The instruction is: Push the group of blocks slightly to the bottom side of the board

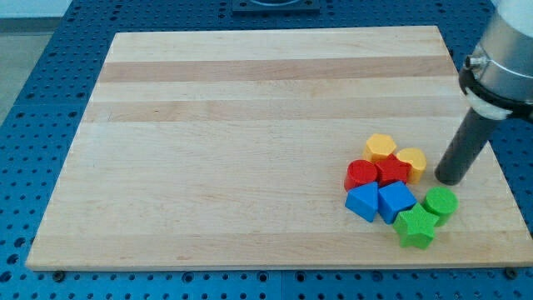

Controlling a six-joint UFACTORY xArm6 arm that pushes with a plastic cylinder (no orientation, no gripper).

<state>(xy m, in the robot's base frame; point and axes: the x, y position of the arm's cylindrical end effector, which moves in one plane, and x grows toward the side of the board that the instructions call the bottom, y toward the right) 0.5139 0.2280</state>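
Note:
A tight group of blocks lies at the lower right of the wooden board (250, 125). At its top are a yellow hexagon (381, 147) and a yellow heart (411, 159). Below them are a red cylinder (361, 174) and a red star (392, 170). Below those are a blue triangle-like block (361, 202) and a blue cube (396, 200). At the right are a green cylinder (440, 201) and a green star (415, 227). My tip (450, 179) stands just right of the yellow heart and above the green cylinder, apart from both.
The board's right edge (500, 167) runs close to the group and the tip. A blue perforated table (33, 100) surrounds the board. The arm's grey body (504, 58) hangs over the upper right corner.

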